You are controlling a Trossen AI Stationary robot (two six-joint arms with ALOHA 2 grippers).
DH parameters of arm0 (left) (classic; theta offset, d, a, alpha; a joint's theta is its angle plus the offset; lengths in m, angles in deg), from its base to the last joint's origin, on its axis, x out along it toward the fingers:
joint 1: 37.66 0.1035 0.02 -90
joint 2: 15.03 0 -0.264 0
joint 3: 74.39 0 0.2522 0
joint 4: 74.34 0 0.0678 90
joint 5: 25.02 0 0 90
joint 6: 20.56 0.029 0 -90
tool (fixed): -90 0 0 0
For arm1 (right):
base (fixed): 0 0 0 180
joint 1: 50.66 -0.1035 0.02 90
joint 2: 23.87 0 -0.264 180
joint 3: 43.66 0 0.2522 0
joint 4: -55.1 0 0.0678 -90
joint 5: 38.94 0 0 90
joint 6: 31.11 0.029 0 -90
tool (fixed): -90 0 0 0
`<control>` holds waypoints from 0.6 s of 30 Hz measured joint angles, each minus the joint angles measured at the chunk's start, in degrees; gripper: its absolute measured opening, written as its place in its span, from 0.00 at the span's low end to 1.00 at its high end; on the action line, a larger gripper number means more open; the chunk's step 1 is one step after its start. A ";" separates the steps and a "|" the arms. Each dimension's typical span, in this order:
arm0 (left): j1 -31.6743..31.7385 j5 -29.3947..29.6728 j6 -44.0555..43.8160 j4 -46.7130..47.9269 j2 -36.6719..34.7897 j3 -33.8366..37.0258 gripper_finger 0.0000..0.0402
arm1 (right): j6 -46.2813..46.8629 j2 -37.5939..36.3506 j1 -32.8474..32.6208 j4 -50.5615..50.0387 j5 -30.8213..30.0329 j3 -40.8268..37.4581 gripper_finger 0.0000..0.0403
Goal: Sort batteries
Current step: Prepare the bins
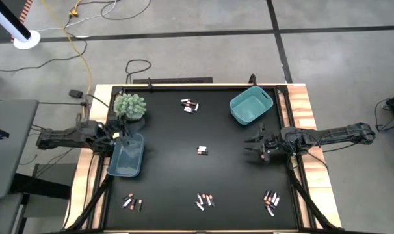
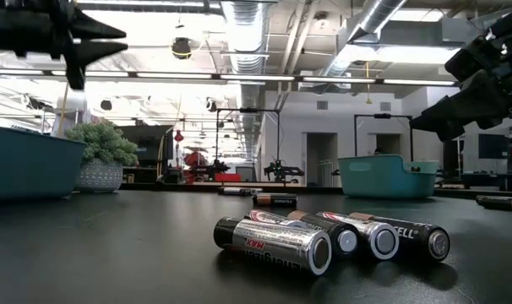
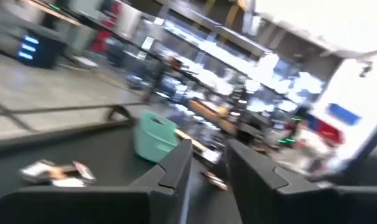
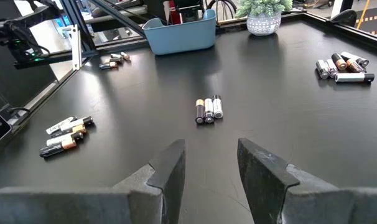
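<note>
My right end effector (image 4: pixel 208 163), fingers parted and empty, faces the centre batteries (image 4: pixel 208 109), their long axes seemingly toward me.

The black table (image 1: pixel 171 162) carries two blue bins (image 1: pixel 251 106), a potted plant (image 1: pixel 130 106) and scattered batteries (image 1: pixel 202 150).

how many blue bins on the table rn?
2. One bin sits at the far right of the mat, near the right gripper. The other bin sits at the left edge, under the left gripper, beside the plant.
</note>
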 joint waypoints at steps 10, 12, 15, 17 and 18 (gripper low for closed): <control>3.08 2.11 8.47 27.77 14.86 -29.46 0.06 | -0.02 0.00 -0.01 0.00 0.00 0.00 0.41; 3.08 2.11 10.34 33.39 19.53 -35.01 0.03 | -0.01 0.00 0.00 0.00 0.00 0.01 0.41; 3.08 2.06 13.52 42.77 27.09 -43.14 0.01 | 0.00 -0.02 0.00 0.00 0.00 0.00 0.41; 3.08 2.02 16.03 49.30 31.91 -48.00 0.00 | -0.01 0.00 -0.02 -0.01 0.01 0.00 0.41; 3.08 2.02 17.31 52.01 34.06 -50.01 0.00 | 0.00 0.00 0.00 0.00 0.00 0.00 0.41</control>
